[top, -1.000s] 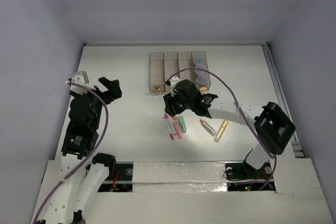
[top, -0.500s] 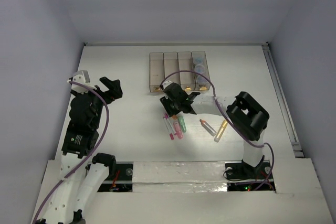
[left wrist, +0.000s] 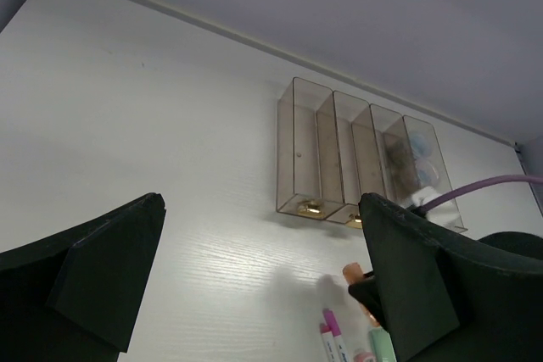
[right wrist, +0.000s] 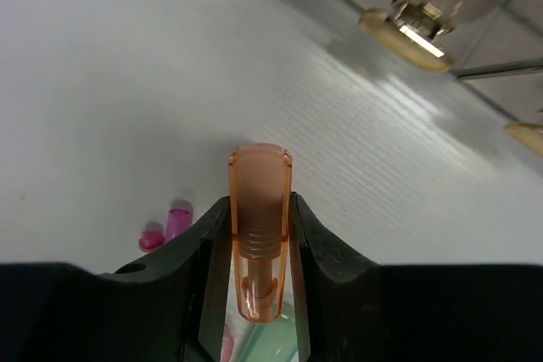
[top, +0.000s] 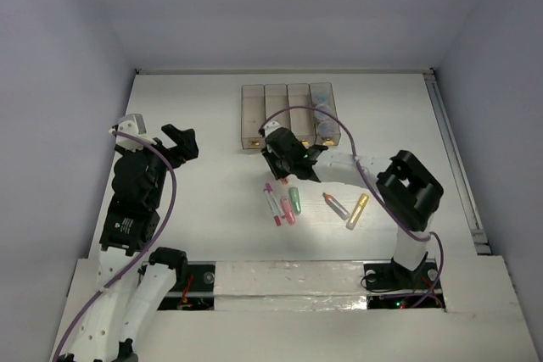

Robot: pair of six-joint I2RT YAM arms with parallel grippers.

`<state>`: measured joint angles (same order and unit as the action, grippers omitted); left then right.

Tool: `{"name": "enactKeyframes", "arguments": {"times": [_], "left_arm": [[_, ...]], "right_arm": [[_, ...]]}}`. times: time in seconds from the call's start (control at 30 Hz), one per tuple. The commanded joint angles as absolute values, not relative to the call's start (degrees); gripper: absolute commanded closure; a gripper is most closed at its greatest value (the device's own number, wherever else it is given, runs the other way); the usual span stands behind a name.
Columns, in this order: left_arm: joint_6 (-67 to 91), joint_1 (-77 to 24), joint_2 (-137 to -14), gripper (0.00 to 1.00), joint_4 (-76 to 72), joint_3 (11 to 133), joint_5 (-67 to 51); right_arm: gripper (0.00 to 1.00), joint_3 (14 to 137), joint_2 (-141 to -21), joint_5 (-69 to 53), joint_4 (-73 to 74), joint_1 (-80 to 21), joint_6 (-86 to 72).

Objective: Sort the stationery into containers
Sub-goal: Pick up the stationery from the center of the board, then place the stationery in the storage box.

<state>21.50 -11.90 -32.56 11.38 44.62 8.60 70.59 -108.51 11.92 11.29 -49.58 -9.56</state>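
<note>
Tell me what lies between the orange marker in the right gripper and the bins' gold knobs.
Only bare white table separates the orange marker from the nearest gold knob, clearest in the right wrist view.

Left arm (top: 127, 209) and right arm (top: 366, 169) pair white links with black housings; purple cables (top: 174, 188) trail along; base lights (top: 397, 303) seem green.

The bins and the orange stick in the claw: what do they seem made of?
The bins look like smoky-brown clear plastic, perhaps acrylic: glossy, with the table showing through the walls. Their knobs look like shiny gold metal or plated plastic. The orange stick in the right gripper looks like translucent moulded plastic: ridges and an inner core show through.
</note>
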Motion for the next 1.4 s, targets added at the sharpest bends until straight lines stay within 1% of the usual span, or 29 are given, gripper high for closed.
{"name": "enactKeyframes", "arguments": {"times": [0.0, 0.1, 0.27, 0.4, 0.63, 0.8, 0.87, 0.93, 0.97, 1.0, 1.03, 1.07, 1.1, 1.17, 1.2, 1.23, 1.27, 1.3, 1.33, 1.37], "left_arm": [[20.8, -12.0, -32.3, 0.01, 8.2, 44.4, 8.1], [20.8, -12.0, -32.3, 0.01, 8.2, 44.3, 7.7], [20.7, -12.0, -31.9, 0.01, 8.2, 44.2, 7.8], [20.7, -12.0, -31.5, 0.01, 8.2, 44.1, 7.6], [20.6, -12.6, -31.0, 0.01, 8.2, 44.0, 7.8], [20.6, -13.1, -31.1, 0.01, 8.2, 44.1, 8.2], [20.5, -13.1, -31.0, 0.01, 8.2, 44.0, 7.9], [20.5, -13.1, -30.8, 0.01, 8.3, 43.9, 8.2], [20.4, -13.1, -30.7, 0.01, 8.3, 44.1, 8.3], [20.4, -13.1, -30.8, 0.01, 8.3, 44.1, 8.5], [20.4, -13.1, -30.8, 0.01, 8.3, 44.2, 8.4], [20.4, -13.1, -31.0, 0.01, 8.3, 44.1, 8.3], [20.4, -13.1, -31.0, 0.01, 8.3, 44.1, 8.1], [20.3, -13.1, -30.8, 0.01, 8.2, 43.9, 8.0], [20.3, -13.1, -30.8, 0.01, 8.2, 44.0, 8.2], [20.3, -13.1, -30.8, 0.01, 8.2, 44.1, 8.3], [20.2, -13.1, -31.3, 0.01, 8.1, 44.1, 8.3], [20.2, -13.1, -31.5, 0.01, 8.1, 44.1, 8.3], [20.2, -13.1, -31.6, 0.01, 8.0, 44.0, 7.7], [20.2, -13.1, -31.5, 0.01, 8.0, 43.9, 7.5]], "right_arm": [[0.8, 75.6, -99.9, 14.1, 6.4, -50.0, -8.1], [0.8, 78.3, -100.1, 14.5, 6.1, -47.8, -7.5], [0.81, 87.1, -105.4, 13.2, 6.8, -41.7, -9.0], [0.81, 93.3, -109.9, 11.6, 5.9, -39.1, -10.8], [0.8, 104.1, -121.5, 6.6, 2.2, -38.6, -20.2], [0.8, 109.2, -128.0, 6.5, 1.8, -38.6, -23.8], [0.78, 111.4, -130.4, 6.7, 2.5, -38.6, -24.8], [0.72, 112.1, -131.3, 7.7, 3.3, -38.6, -25.5], [0.58, 111.8, -131.3, 8.0, 3.4, -38.6, -25.8], [0.5, 111.4, -131.1, 8.2, 3.3, -38.6, -25.9], [0.38, 111.2, -131.0, 8.3, 3.2, -38.1, -25.9], [0.22, 111.3, -130.5, 8.2, 3.5, -38.1, -25.2], [0.2, 111.3, -130.1, 8.2, 3.8, -38.1, -24.9], [0.19, 108.4, -126.8, 8.4, 2.7, -38.1, -24.3], [0.2, 106.5, -125.1, 8.5, 1.7, -38.1, -24.2], [0.23, 104.3, -123.2, 8.9, 0.7, -38.1, -23.9], [0.48, 102.2, -121.0, 9.2, -1.6, -38.1, -23.2], [0.73, 96.5, -116.1, 9.8, -2.3, -38.1, -23.1], [0.93, 92.9, -113.2, 10.1, -3.2, -38.1, -23.2], [1.0, 89.1, -110.2, 9.9, -5.3, -38.1, -23.7]]}}
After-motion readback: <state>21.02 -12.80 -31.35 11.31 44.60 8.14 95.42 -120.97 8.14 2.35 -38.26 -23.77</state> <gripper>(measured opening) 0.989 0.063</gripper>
